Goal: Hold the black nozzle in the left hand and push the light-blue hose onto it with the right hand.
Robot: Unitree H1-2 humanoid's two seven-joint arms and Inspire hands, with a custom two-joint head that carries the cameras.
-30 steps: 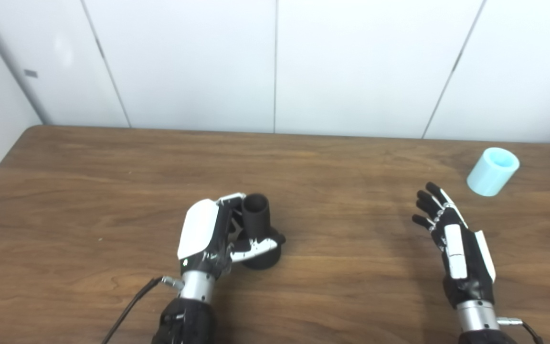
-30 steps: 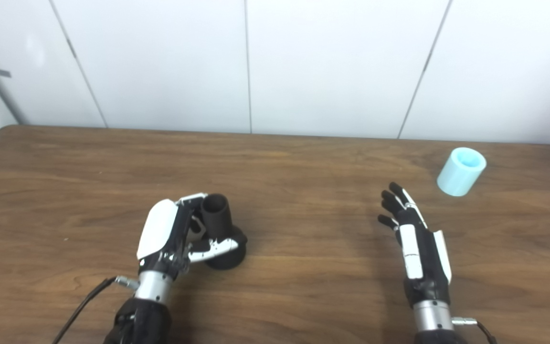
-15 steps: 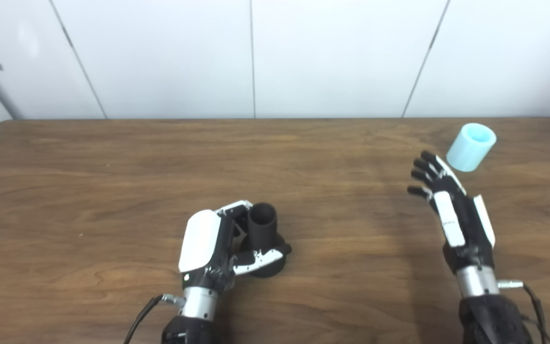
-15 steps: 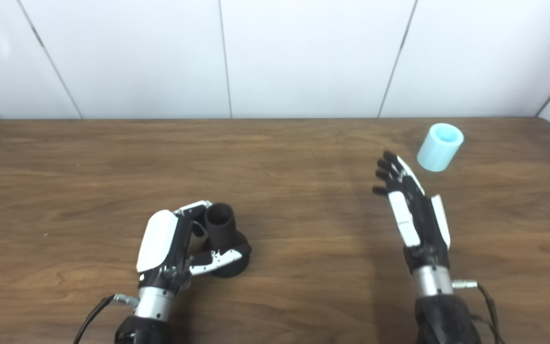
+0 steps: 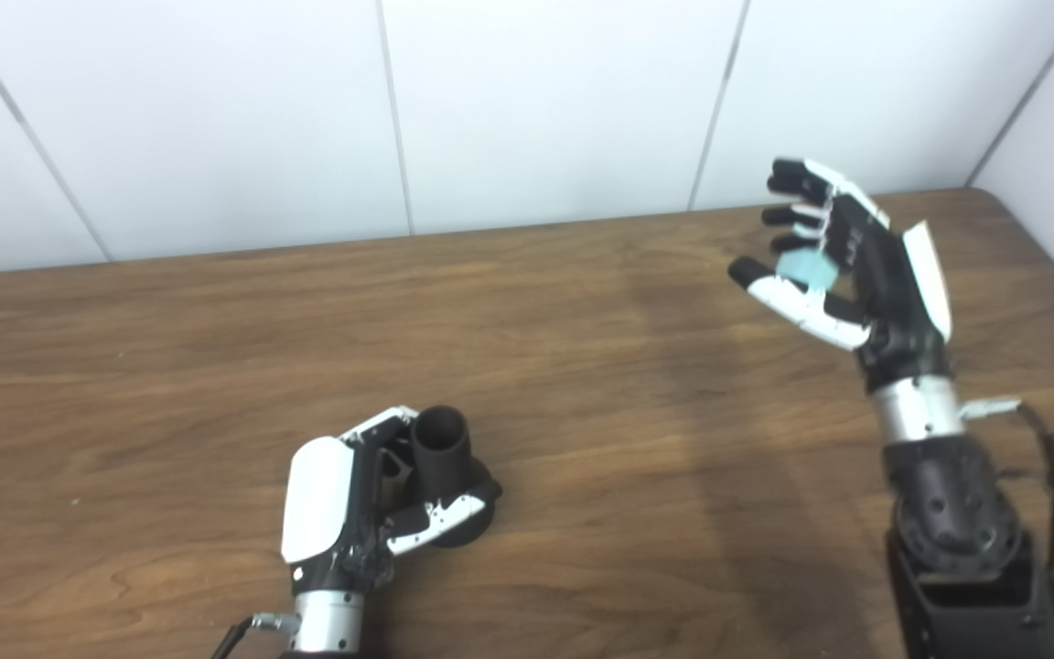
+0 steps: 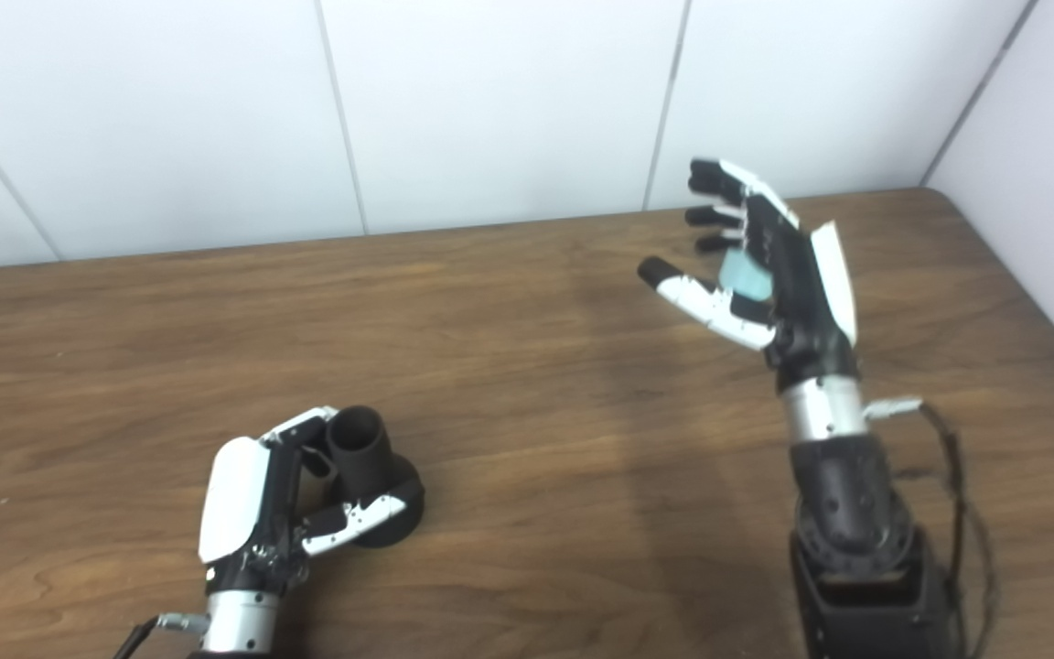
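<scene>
On the brown table, left hand clamped round the black nozzle, base resting on the wood and open neck pointing up; far over at the right rear corner, right hand raised with fingers spread apart around the light-blue hose, only a sliver of it showing between thumb and fingers, not yet closed on it as far as can be judged. Best done by settling lower, closing evenly round the hose's wall rather than its open end, keeping the bore free for the nozzle neck. No brand, label or writing readable anywhere.
</scene>
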